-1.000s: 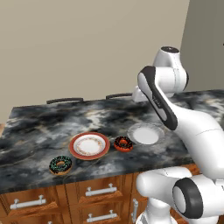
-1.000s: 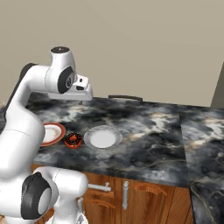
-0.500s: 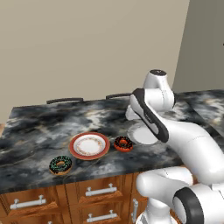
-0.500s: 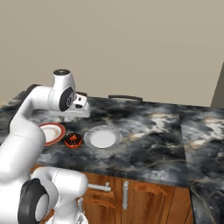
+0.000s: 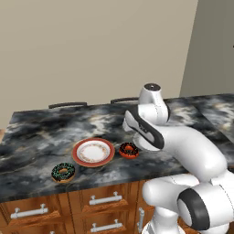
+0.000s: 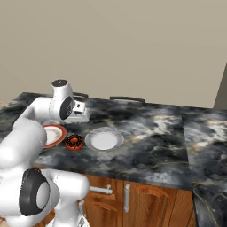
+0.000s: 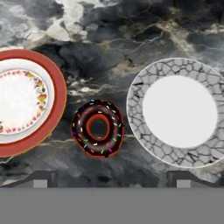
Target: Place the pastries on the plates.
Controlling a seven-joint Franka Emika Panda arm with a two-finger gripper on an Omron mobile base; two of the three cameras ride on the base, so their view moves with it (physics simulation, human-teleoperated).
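A chocolate-iced donut on a reddish base (image 7: 98, 128) lies on the dark marble counter, between the red-rimmed plate (image 7: 54, 109) and the plain white plate (image 7: 175, 70). My gripper (image 7: 112, 181) hangs open above the counter near this donut, with nothing between its fingertips (image 7: 41, 179). From the right base the same row shows: red-rimmed plate (image 6: 54, 134), donut (image 6: 74, 141), white plate (image 6: 104, 139), with the gripper (image 6: 82, 116) over them. The second pastry, with green sprinkles (image 5: 63, 172), sits near the counter's front edge, left of the red-rimmed plate (image 5: 93, 152) and the reddish donut (image 5: 129, 150).
The marble counter (image 5: 41, 132) runs wide to the left and right. Two dark handles (image 5: 66, 105) lie along its back edge by the wall. Wooden drawers (image 5: 32, 212) sit under the front edge.
The arm has swung down from high above the counter to hang low over the reddish donut between the two plates. The donuts and plates have stayed put.
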